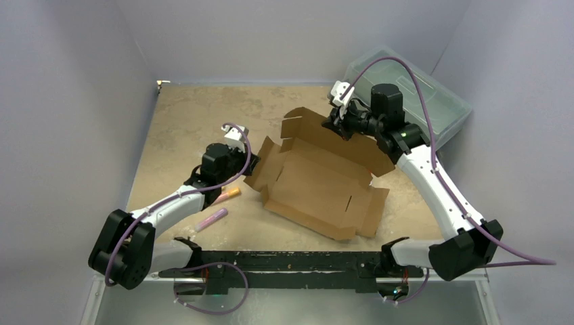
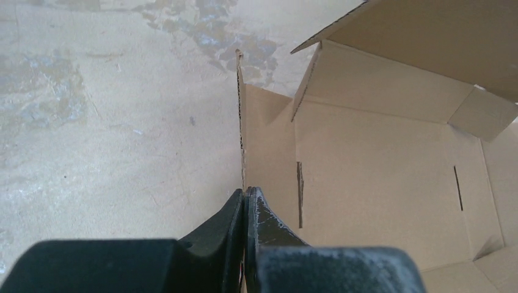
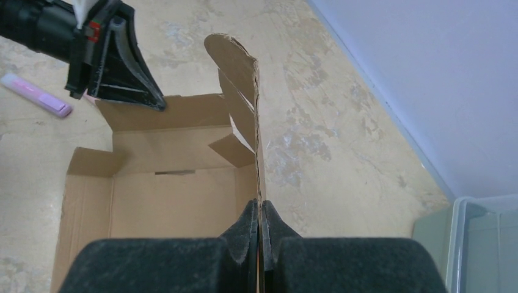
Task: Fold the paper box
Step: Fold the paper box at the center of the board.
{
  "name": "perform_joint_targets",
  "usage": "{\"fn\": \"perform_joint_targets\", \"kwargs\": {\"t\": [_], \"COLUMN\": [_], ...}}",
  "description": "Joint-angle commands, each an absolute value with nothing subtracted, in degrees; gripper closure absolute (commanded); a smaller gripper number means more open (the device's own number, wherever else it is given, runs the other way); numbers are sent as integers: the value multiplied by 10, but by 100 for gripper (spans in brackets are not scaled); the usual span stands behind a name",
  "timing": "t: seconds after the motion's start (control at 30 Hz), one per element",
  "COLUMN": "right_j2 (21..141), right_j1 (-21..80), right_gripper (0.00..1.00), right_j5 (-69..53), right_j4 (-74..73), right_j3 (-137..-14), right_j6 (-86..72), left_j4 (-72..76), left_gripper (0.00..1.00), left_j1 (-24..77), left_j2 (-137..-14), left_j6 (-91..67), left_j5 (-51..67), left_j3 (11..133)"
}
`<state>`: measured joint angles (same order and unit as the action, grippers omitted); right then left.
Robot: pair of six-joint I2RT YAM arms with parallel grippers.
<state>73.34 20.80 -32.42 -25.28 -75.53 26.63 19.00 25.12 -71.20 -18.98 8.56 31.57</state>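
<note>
Both clamped on paper box [image 1: 318, 186]: left gripper [image 2: 245, 194] pinches left wall edge, right gripper [image 3: 259, 207] the far flap. Best swing panels inward along creases, slowly, together.

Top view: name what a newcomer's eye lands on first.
A half-folded brown paper box lies mid-table. The left arm has its jaws pinched on the box's left flap, and the right arm has its jaws pinched on the far flap. A translucent toolbox sits in the far right corner.
</note>
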Motion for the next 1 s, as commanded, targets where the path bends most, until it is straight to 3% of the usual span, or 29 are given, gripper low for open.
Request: {"fn": "perform_joint_targets", "kwargs": {"t": [0.0, 0.27, 0.47, 0.97], "right_j2": [745, 770, 772, 776], "right_j1": [193, 158, 158, 158], "right_gripper": [100, 100, 100, 100], "right_j5": [-312, -472, -513, -384], "right_j4": [-248, -271, -260, -188], "right_j3": [-790, -810, -820, -813], "right_j6": [241, 215, 162, 58], "left_j4": [272, 225, 207, 236], "left_gripper": [100, 100, 100, 100], "left_j1": [252, 293, 310, 350], "left_j2": [-685, -722, -721, -712], "left_j6": [-151, -116, -92, -37], "left_j5": [97, 57, 13, 2], "left_j3": [297, 353, 380, 369]}}
